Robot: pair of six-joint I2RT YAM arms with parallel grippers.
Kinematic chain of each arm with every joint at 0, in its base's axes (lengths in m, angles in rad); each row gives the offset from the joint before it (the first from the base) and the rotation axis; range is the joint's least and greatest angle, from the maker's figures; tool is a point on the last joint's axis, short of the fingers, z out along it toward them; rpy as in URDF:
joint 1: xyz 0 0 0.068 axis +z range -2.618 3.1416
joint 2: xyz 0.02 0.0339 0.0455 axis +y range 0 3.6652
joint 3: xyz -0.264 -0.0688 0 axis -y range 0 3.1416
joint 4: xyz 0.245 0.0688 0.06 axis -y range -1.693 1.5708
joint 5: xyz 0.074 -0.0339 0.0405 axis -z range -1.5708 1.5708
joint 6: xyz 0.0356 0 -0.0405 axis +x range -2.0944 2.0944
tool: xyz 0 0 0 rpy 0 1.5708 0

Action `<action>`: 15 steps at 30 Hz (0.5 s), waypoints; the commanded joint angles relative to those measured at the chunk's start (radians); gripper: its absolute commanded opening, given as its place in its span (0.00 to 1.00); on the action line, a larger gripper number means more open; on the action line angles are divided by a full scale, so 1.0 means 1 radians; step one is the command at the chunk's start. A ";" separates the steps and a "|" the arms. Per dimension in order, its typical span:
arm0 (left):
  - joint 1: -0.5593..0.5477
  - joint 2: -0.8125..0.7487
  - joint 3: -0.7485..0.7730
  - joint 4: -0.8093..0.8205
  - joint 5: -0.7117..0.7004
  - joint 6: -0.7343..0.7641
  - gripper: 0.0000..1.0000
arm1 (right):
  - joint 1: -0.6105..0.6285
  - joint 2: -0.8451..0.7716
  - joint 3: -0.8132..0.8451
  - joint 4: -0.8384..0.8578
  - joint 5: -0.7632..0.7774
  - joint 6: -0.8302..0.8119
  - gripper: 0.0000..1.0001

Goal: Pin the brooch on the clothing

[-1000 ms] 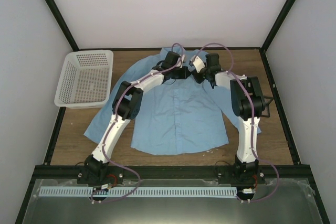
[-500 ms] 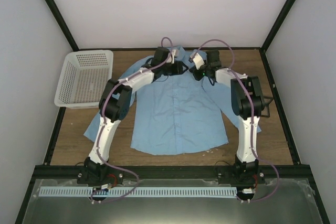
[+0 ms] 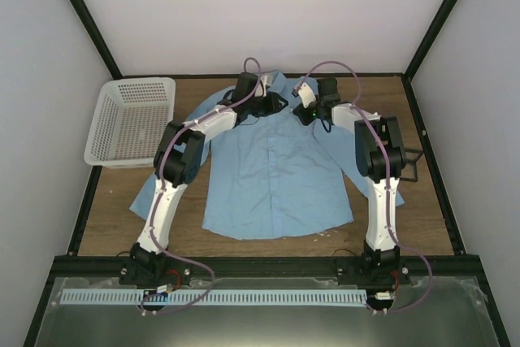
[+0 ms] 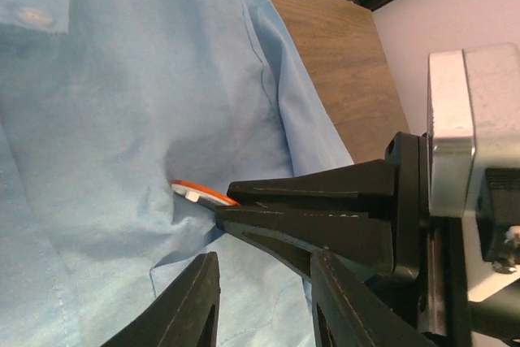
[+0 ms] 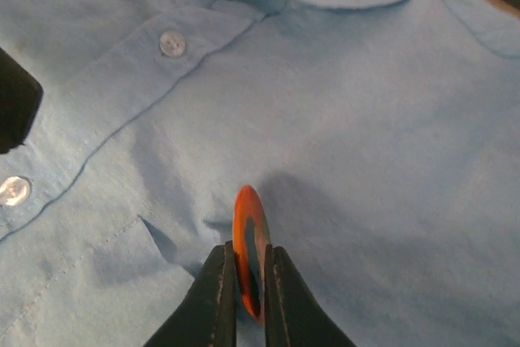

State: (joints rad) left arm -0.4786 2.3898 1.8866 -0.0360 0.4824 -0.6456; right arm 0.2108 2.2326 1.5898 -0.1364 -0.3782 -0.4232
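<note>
The light blue shirt (image 3: 272, 176) lies flat on the table, collar at the far side. My right gripper (image 5: 248, 262) is shut on the orange-red brooch (image 5: 246, 225), holding it edge-on with its far rim pressed into a crease of the shirt's chest, near the pocket corner. In the left wrist view the brooch (image 4: 199, 192) shows at the tips of the right gripper (image 4: 223, 205), touching the cloth. My left gripper (image 4: 260, 298) is open and empty just beside it, over the shirt. In the top view the left gripper (image 3: 280, 103) and the right gripper (image 3: 299, 113) meet below the collar.
A white mesh basket (image 3: 130, 123) stands at the far left of the table. A small black frame box (image 3: 413, 164) sits by the right sleeve, behind my right arm. The shirt's button placket (image 5: 171, 42) runs just left of the brooch.
My left arm has swung left and its gripper has moved back toward the collar. My right gripper has stayed almost in place, still holding the brooch.
</note>
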 commanded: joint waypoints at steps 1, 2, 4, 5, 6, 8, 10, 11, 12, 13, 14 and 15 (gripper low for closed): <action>-0.006 0.051 -0.011 0.052 0.060 -0.064 0.32 | -0.005 0.034 0.062 -0.081 0.053 0.060 0.08; -0.006 0.052 -0.015 0.052 0.063 -0.064 0.31 | -0.005 0.039 0.072 -0.100 0.056 0.067 0.09; -0.007 0.051 -0.029 0.058 0.067 -0.069 0.28 | -0.005 0.051 0.096 -0.132 0.068 0.085 0.09; -0.010 0.049 -0.034 0.064 0.069 -0.072 0.27 | -0.005 0.056 0.105 -0.145 0.074 0.098 0.08; -0.013 0.049 -0.035 0.068 0.070 -0.074 0.26 | -0.005 0.057 0.111 -0.153 0.075 0.116 0.07; -0.022 0.058 -0.035 0.070 0.077 -0.079 0.25 | -0.003 0.063 0.134 -0.183 0.062 0.149 0.02; -0.032 0.075 -0.033 0.061 0.079 -0.085 0.25 | -0.004 0.065 0.150 -0.191 0.059 0.196 0.01; -0.036 0.085 -0.027 0.058 0.084 -0.097 0.25 | -0.007 0.069 0.156 -0.195 0.050 0.222 0.01; -0.038 0.094 -0.022 0.061 0.088 -0.110 0.25 | -0.010 0.074 0.165 -0.201 0.030 0.239 0.01; -0.039 0.100 -0.020 0.066 0.090 -0.125 0.25 | -0.012 0.080 0.179 -0.207 0.009 0.251 0.01; -0.040 0.106 -0.020 0.073 0.090 -0.142 0.25 | -0.012 0.084 0.186 -0.208 -0.008 0.261 0.01; -0.040 0.112 -0.019 0.080 0.091 -0.157 0.24 | -0.012 0.090 0.198 -0.216 -0.016 0.277 0.01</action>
State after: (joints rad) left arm -0.5087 2.4527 1.8568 0.0143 0.5503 -0.7414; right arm 0.2077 2.2887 1.7214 -0.3084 -0.3435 -0.2382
